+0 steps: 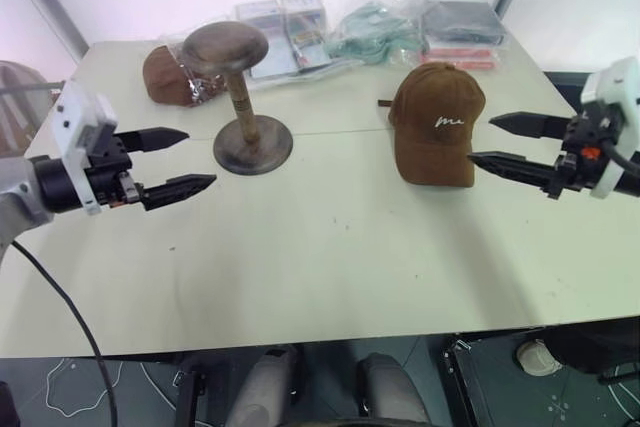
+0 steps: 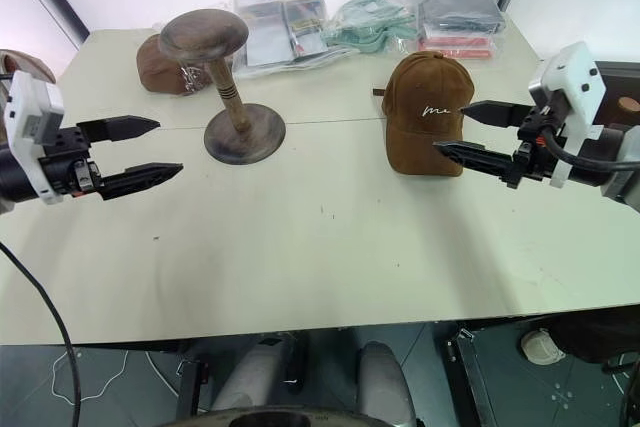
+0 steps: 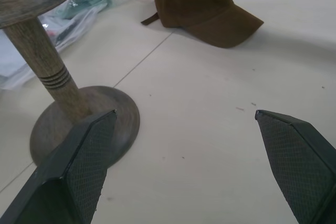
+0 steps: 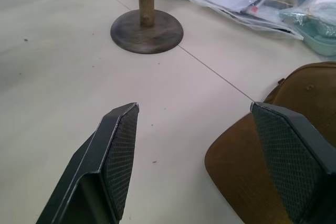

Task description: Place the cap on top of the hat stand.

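Brown suede cap [image 1: 437,124] at centre right on pale table [image 1: 330,267], just beside part-open, empty right gripper [image 1: 505,143], hat stand [image 1: 236,97] upper left, near open left gripper [image 1: 184,160], bagged items [image 1: 380,27] along far edge, white wall behind.

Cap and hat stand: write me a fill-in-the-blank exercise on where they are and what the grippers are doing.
1. The cap lies on the ____, not on the hat stand.
2. The embroidery on the cap's front is ____ in colour.
3. The gripper nearest the cap is the ____ gripper.
4. The fingers of the left gripper are ____ and hold nothing.

Missing words: table; white; right; open
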`<state>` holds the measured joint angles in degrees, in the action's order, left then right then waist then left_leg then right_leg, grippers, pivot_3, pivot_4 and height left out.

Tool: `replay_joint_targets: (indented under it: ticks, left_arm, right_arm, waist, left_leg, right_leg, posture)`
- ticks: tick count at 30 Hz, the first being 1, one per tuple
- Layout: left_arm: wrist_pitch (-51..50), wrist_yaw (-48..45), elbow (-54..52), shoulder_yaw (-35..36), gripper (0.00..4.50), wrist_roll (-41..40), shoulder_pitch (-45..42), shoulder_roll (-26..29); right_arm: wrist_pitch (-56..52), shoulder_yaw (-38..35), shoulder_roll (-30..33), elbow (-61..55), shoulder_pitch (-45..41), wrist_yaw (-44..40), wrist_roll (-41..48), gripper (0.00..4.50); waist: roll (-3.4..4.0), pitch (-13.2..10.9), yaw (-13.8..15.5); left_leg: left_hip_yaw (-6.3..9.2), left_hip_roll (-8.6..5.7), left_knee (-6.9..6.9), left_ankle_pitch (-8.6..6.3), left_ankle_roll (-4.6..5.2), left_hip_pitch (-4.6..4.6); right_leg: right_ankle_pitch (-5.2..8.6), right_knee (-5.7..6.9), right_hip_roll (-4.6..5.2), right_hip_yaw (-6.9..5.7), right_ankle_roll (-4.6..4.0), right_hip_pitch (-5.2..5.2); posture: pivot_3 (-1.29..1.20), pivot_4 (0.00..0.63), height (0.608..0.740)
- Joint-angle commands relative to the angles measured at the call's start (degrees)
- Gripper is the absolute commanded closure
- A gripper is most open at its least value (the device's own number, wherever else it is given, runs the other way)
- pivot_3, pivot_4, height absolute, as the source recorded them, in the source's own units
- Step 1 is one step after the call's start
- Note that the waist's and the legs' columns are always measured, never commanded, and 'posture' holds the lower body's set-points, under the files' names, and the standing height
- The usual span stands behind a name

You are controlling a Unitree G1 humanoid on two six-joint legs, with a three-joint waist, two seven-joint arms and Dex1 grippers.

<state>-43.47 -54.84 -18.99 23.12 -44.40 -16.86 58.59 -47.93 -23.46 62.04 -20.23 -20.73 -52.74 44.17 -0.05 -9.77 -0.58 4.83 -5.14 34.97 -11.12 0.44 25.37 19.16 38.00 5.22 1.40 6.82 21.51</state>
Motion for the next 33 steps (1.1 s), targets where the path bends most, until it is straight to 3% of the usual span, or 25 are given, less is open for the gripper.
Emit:
replay_joint_targets:
  ticks: [1,28,33]
  left_arm:
    - [0.36,0.15,0.05,0.67,0.07,-0.1,-1.44,0.76]
    - [0.04,0.14,-0.1,-0.19,0.07,-0.78,-2.45,0.19]
    - [0.27,0.49,-0.34,-0.68,0.07,-0.56,-2.11,-0.4]
  right_arm:
    - [0.14,-2.77,0.37,-1.93,-0.04,0.45,1.22,0.99]
    - [-0.16,-3.33,-0.45,-5.36,2.54,3.43,2.49,0.99]
    - [4.43,-0.03,-0.66,-6.49,5.77,6.05,-4.75,0.99]
  waist:
    - [0.0,0.0,-0.01]
    - [-0.01,-0.01,0.0]
    - [-0.01,-0.01,0.03]
  left_leg:
    - [0.0,0.0,0.0,0.0,0.0,0.0]
    - [-0.01,0.0,0.02,0.0,0.0,0.0]
    - [0.0,0.0,0.02,0.0,0.0,0.0]
  right_leg:
    - [0.0,0.0,0.0,0.0,0.0,0.0]
    - [-0.01,0.01,0.0,0.0,0.01,-0.02]
    - [-0.01,0.01,0.0,-0.01,0.02,-0.01]
  posture:
    - [0.0,0.15,0.74]
    - [0.0,0.15,0.74]
    - [0.0,0.15,0.74]
